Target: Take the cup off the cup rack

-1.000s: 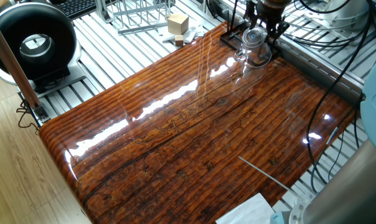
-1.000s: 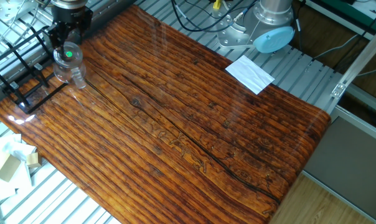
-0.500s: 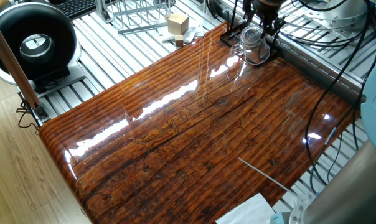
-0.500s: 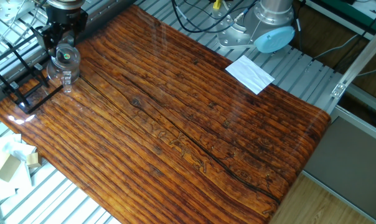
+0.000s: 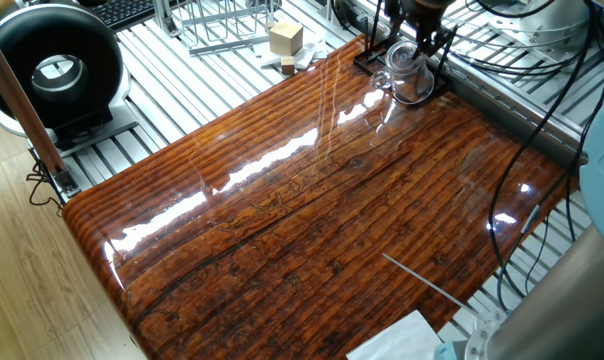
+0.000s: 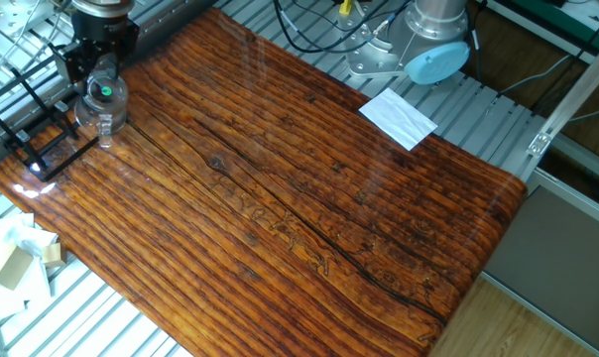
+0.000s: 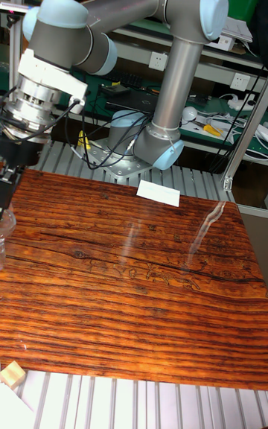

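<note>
1. The gripper (image 6: 99,74) is reaching down over a far corner of the table (image 5: 312,220), arm coming in from above; in the tall fixed view only its wrist and body are showing at the left edge.
2. Its dark fingers (image 5: 434,42) are sitting against both sides of the cup (image 5: 407,72), clamped around it near the base.
3. The cup is clear glass, hard to read against the glossy wood; in the other fixed view a green glint is showing inside it (image 6: 103,94).
4. The cup is upside down. Whether its rim is touching the table, I cannot tell.
5. The rack (image 6: 34,114), thin black wire, is standing at the same corner, just beside the cup; in the other fixed view it lies to the cup's left, its rods rising close to the gripper.
6. In one fixed view, the rack (image 5: 374,55) is showing on both sides of the cup. Whether cup and rack are touching, I cannot tell.
7. A white paper (image 6: 399,117) is lying at the table edge by the arm's base (image 6: 423,50), well apart from the cup.
8. A wood block (image 5: 285,38) is resting off the table on the slatted metal surface, near a silver wire rack (image 5: 222,20).
</note>
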You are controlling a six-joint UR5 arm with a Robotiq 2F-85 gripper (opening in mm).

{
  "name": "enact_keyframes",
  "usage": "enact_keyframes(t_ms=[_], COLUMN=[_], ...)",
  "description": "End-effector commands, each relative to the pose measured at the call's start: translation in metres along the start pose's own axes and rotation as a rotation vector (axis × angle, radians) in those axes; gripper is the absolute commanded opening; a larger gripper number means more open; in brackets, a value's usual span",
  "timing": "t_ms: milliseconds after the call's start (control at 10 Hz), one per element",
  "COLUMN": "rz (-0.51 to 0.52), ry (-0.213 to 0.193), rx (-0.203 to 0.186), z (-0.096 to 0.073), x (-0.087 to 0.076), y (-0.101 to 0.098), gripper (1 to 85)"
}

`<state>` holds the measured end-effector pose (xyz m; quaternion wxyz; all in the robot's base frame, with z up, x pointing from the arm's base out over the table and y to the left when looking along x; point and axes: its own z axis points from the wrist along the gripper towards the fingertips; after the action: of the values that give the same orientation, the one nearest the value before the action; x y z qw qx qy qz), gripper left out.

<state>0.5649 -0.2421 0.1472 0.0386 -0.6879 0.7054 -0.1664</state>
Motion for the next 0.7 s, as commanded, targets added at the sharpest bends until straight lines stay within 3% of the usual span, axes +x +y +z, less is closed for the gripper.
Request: enact_keyframes(t_ms=[0, 100, 200, 300, 400, 500, 600], rz=[0.130, 0.158, 0.180, 0.217, 0.238, 0.233, 0.226], ry=[-0.040, -0.033, -0.018, -0.025, -0.016, -0.018, -0.027], rx=[-0.079, -0.098, -0.075, -0.036, -0.052, -0.068, -0.098], z=[-0.004, -0.006, -0.007, -0.007, -0.009, -0.009, -0.010], x=[-0.012, -0.013, -0.012, -0.017, -0.020, -0.021, -0.024], y=[0.018, 0.021, 0.012, 0.000, 0.000, 0.004, 0.011], gripper=[53.7, 50.0, 51.7, 65.3, 62.7, 54.3, 57.7])
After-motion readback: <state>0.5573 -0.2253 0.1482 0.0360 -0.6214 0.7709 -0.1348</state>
